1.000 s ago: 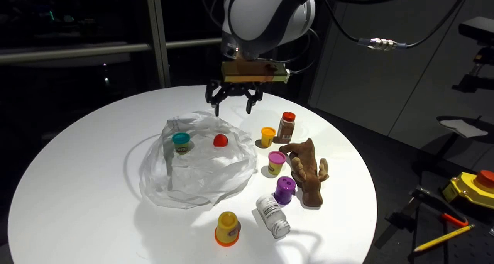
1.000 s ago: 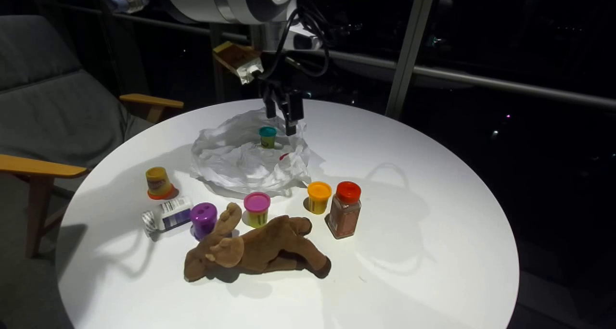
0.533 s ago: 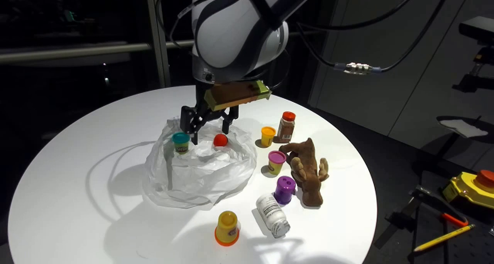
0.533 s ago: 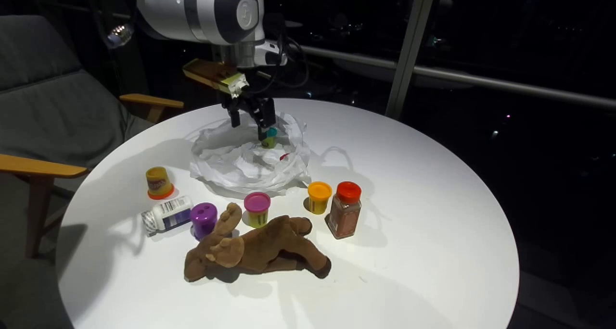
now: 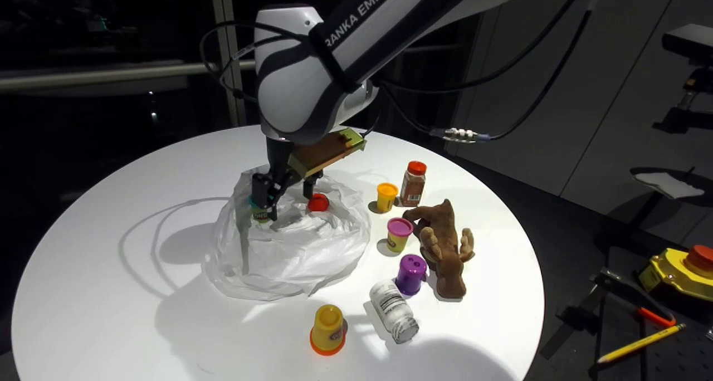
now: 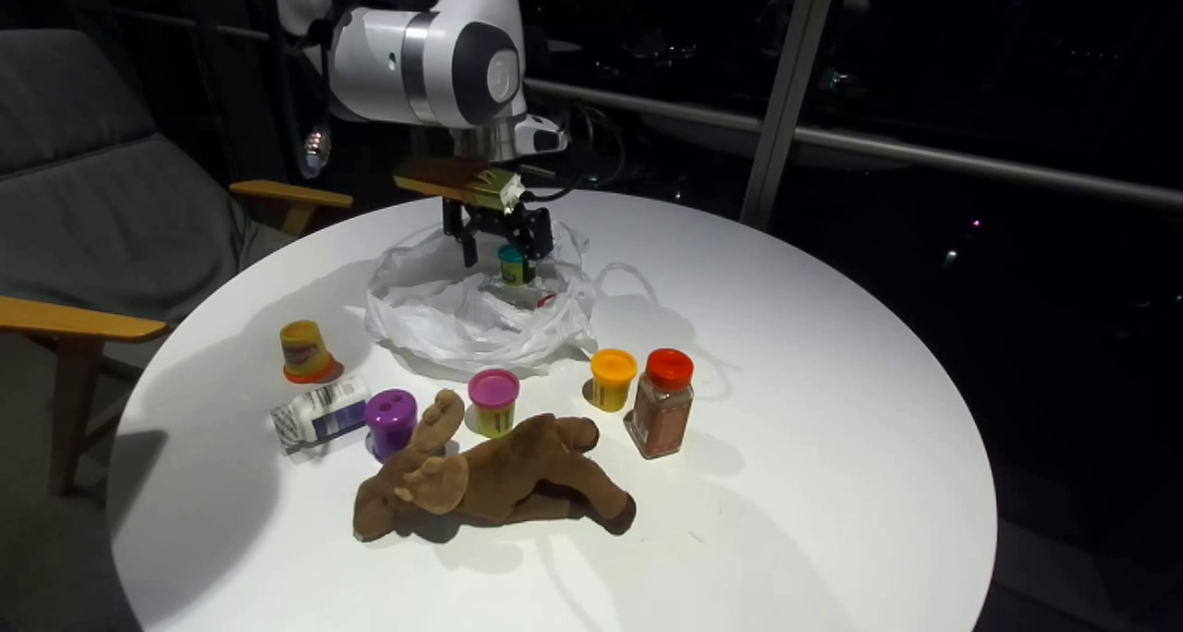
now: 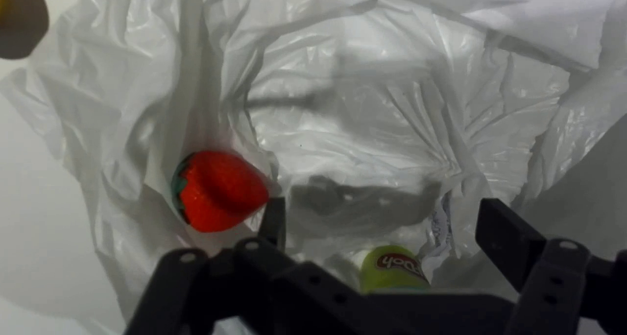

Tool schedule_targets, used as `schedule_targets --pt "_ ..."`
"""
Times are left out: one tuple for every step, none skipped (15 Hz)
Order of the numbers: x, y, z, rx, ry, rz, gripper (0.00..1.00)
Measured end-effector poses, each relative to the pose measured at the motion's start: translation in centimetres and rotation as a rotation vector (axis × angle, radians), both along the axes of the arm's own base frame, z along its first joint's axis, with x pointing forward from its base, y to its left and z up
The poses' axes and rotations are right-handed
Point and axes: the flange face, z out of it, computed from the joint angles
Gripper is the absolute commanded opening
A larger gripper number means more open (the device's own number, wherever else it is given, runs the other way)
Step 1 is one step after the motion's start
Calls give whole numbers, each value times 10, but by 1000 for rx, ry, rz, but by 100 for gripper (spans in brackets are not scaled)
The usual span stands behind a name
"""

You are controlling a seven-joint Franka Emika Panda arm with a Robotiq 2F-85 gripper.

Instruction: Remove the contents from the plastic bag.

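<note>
The plastic bag (image 5: pixel 301 258), thin, white and crumpled, lies spread on the round table. Of the contents, a cup with a teal lid (image 6: pixel 511 267) and a red strawberry-like piece (image 7: pixel 220 190) sit on its film. My gripper (image 7: pixel 384 215) hangs low over the bag, its jaws wide apart and holding nothing. In the wrist view the cup's yellow-green side (image 7: pixel 392 266) shows between the fingers, partly covered by the gripper's body. One finger (image 7: pixel 274 220) appears close to the strawberry's tip; whether they touch I cannot tell. In an exterior view a finger partly covers the cup.
Outside the bag lie a brown plush moose (image 5: pixel 445 258), a purple cup (image 5: pixel 411 274), a pink-lidded cup (image 6: pixel 493 401), an orange-lidded cup (image 5: pixel 386 197), a red-capped jar (image 6: pixel 662 403), a white bottle (image 5: pixel 393 311) and an upturned yellow cup (image 5: pixel 328 330) on the table (image 5: pixel 111 247).
My gripper has come down from above the table's far part to low over the bag, and has turned. It stays open. The cup and strawberry have not visibly moved.
</note>
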Motion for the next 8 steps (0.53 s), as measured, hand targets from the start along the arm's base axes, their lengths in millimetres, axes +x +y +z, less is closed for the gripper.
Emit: schedule_targets --pt "5 1 -3 -2 2 11 100" --pt "10 2 -5 -3 1 20 100" --pt "14 3 -7 -3 1 27 100" --pt "18 4 -7 -3 -1 32 100" --pt "22 6 -7 -3 -3 37 100" --pt "26 7 -6 -2 -4 41 100" --pt "29 9 -5 -2 -3 44 100" --pt "32 10 -5 -1 -3 46 100"
